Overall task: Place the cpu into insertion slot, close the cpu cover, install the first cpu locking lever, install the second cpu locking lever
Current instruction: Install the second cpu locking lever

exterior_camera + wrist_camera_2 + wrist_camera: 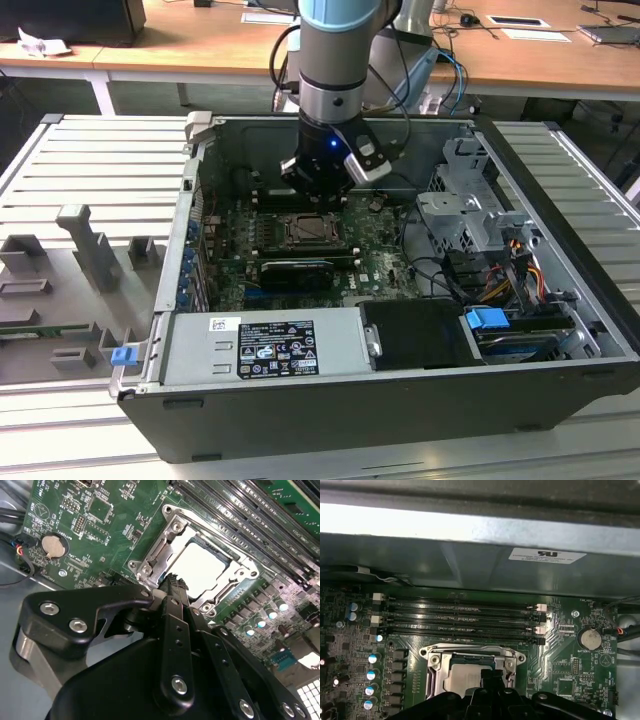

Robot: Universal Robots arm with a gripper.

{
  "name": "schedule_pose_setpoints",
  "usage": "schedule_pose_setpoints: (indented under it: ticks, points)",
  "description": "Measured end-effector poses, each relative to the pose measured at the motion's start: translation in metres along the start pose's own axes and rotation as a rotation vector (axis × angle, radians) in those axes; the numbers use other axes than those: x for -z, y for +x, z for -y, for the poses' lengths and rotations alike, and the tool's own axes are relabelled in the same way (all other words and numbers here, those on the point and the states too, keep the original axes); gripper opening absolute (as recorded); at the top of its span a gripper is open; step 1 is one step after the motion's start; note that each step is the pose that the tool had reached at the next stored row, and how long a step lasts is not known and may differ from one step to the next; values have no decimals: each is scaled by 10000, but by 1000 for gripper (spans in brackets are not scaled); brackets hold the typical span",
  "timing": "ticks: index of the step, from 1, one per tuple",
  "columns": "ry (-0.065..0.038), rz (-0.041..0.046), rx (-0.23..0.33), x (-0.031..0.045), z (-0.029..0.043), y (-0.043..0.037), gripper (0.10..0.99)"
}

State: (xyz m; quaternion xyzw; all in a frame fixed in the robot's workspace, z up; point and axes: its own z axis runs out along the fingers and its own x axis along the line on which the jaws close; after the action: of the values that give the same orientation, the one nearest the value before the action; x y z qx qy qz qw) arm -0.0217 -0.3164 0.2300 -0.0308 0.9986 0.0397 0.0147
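Ribbed grey metal table (90, 160) carries the open black PC case (400, 410), sitting roughly centred on it. On the exterior view's left, grey fixture blocks (85, 250) stand on a flat grey plate on the table, plus a small blue clip (122, 355) just beside the case corner.

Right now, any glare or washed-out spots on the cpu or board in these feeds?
Second wrist view: cpu face blown out white, memory slots streaked with glare. First wrist view: bright band across the case wall, cpu evenly lit. Exterior view: socket area dim under the arm.
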Motion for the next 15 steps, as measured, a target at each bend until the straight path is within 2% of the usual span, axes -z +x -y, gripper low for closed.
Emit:
schedule_pose_setpoints:
  ticks: [3,5,8,10,13,15]
  points:
    - [-1,1,1,47,1,-2,106]
    - [-1,1,-6,49,17,2,106]
    - [0,1,-8,54,84,7,106]
    - [3,0,-9,64,103,9,106]
    - [2,0,-9,132,101,6,106]
    - [-1,1,-8,149,109,7,106]
